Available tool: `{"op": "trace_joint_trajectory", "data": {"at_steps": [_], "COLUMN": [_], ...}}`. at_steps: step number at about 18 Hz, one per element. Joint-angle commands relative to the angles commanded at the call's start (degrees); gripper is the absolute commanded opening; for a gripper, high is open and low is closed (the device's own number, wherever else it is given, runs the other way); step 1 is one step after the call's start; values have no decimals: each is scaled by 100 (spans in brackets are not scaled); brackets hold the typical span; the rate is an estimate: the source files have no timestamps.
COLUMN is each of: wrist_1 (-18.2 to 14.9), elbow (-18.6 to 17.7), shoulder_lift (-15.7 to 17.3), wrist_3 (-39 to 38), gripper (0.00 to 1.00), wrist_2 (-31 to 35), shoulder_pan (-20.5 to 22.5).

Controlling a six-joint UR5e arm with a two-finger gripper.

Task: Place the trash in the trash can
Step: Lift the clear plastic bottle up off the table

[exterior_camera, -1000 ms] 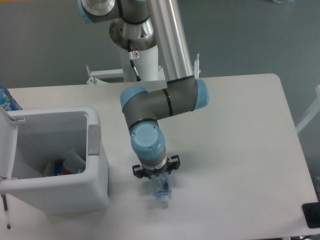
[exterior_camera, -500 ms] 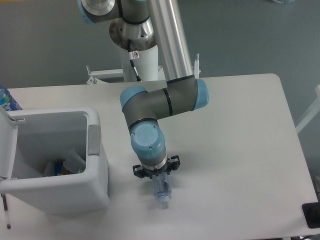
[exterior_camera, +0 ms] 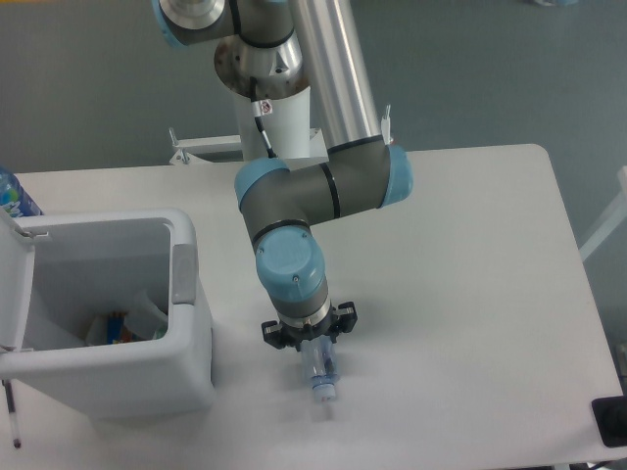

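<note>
The clear bluish bottle with its pale cap pointing toward the table's front sticks out from under my gripper. The wrist leaves the fingers visible from above. The gripper sits right over the bottle's body and appears shut on it, just above the tabletop. The white trash can stands open at the left, with its lid swung back and its grey latch tab on the right wall. A white folded piece lies inside it.
A bottle with a blue-and-white label stands at the far left edge behind the bin. Colourful scraps lie in the bin. The arm's base post rises behind the table. A black object sits at the front right corner.
The wrist and the bottle have hardly shifted across the picture, and the wrist looks a little larger, as if raised. The bin has not moved.
</note>
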Motion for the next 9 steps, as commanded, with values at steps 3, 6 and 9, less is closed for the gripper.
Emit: {"op": "trace_joint_trajectory", "data": {"at_steps": [3, 6, 9], "wrist_1": [-9, 201, 868], "elbow": [509, 1037, 1187], "shoulder_lift": [378, 493, 669], "wrist_3": [-79, -648, -1019], "gripper": [60, 59, 55], "wrist_2": [-183, -448, -457], "shoulder_pan": [87, 158, 158]}}
